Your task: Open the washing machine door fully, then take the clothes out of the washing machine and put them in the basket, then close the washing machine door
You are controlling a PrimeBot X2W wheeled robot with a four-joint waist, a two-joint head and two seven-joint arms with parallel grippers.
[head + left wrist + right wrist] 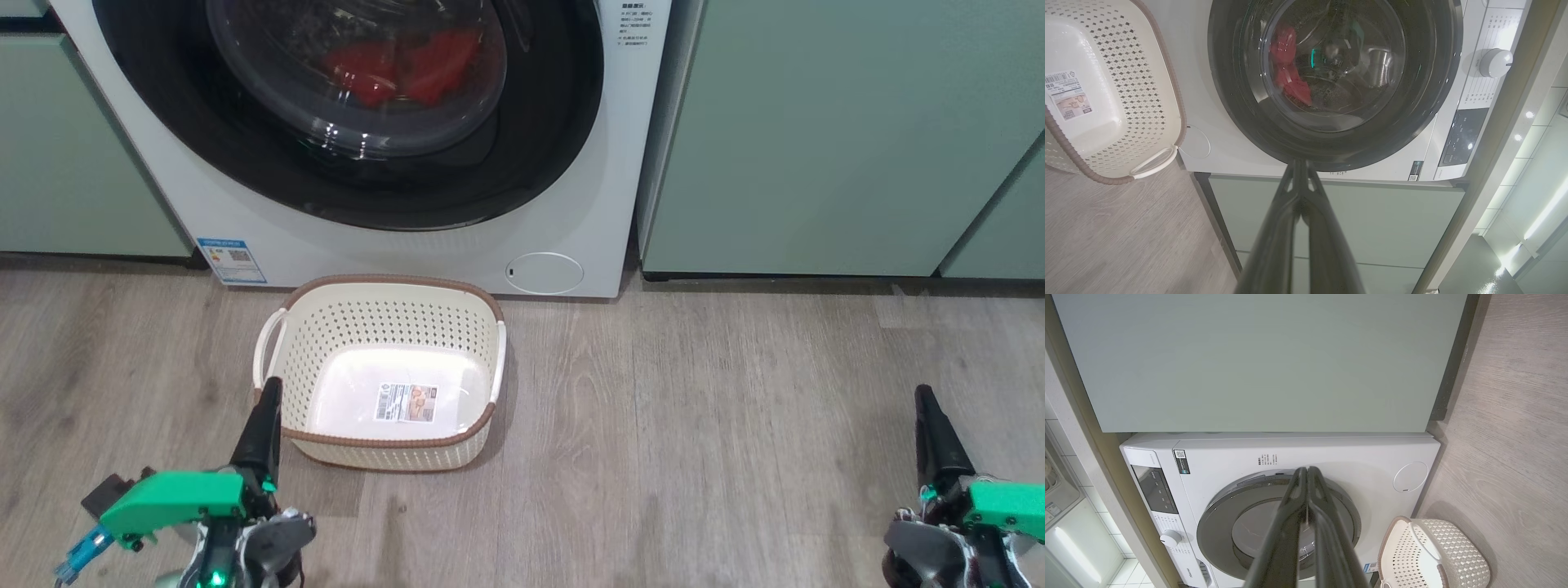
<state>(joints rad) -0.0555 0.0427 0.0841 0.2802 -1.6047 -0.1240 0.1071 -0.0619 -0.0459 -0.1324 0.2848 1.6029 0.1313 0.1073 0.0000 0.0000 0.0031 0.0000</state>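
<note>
The white washing machine [571,163] stands ahead with its round black-rimmed door [563,106] slightly ajar. Red clothes [400,65] show through the window, as they do in the left wrist view [1286,77]. On the floor in front sits the cream basket [392,302], brown-rimmed, with nothing inside but a label sticker. My left gripper [271,384] hangs low at the lower left, shut and holding nothing, its tip by the basket's near left corner. My right gripper [922,392] is low at the lower right, shut with nothing in it, far from machine and basket.
Pale green cabinets [833,131] flank the machine on both sides. A small round white flap [543,272] sits at the machine's lower right. Wood-look floor [718,425] lies bare between basket and right gripper. The right wrist view shows the control panel [1154,489] and dial [1169,538].
</note>
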